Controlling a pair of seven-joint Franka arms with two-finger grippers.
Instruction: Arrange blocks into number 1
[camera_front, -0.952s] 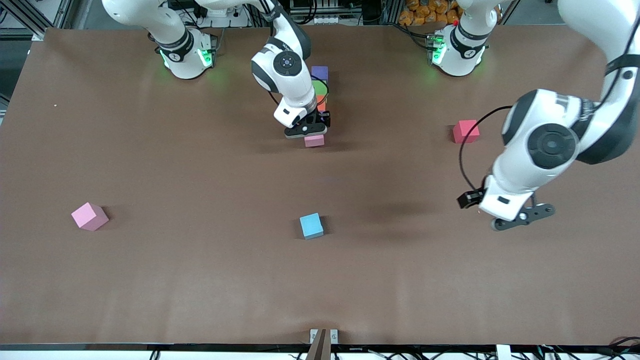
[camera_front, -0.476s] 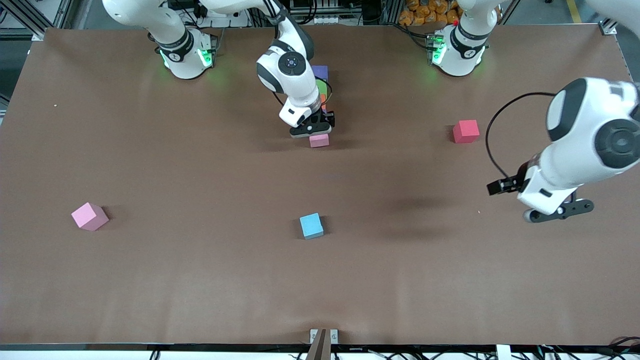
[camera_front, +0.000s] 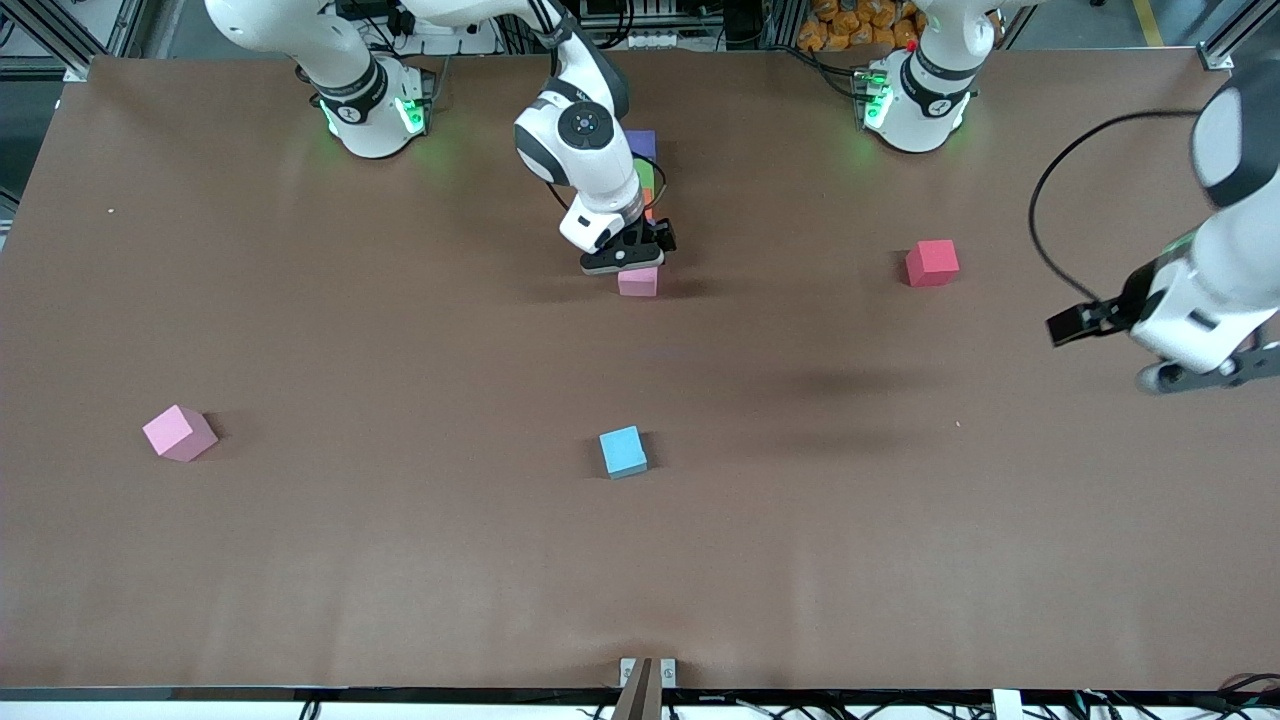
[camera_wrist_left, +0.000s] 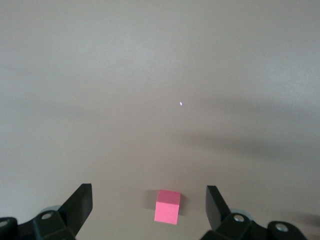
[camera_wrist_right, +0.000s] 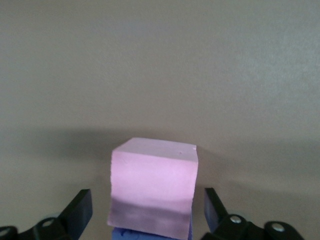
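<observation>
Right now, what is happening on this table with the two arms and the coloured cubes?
The right gripper stands open around a small matte pink cube, at the near end of a line of cubes: purple, green, orange, and another purple one showing below the pink cube in the right wrist view. The left gripper hangs open over the brown table at its own end. A second pink cube, a light blue cube and a red cube lie apart.

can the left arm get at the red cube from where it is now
Probably yes. The left gripper hangs open over bare table at the left arm's end, and the red cube sits alone with nothing around it. The right gripper is busy at the pink block, well clear of that path.
</observation>
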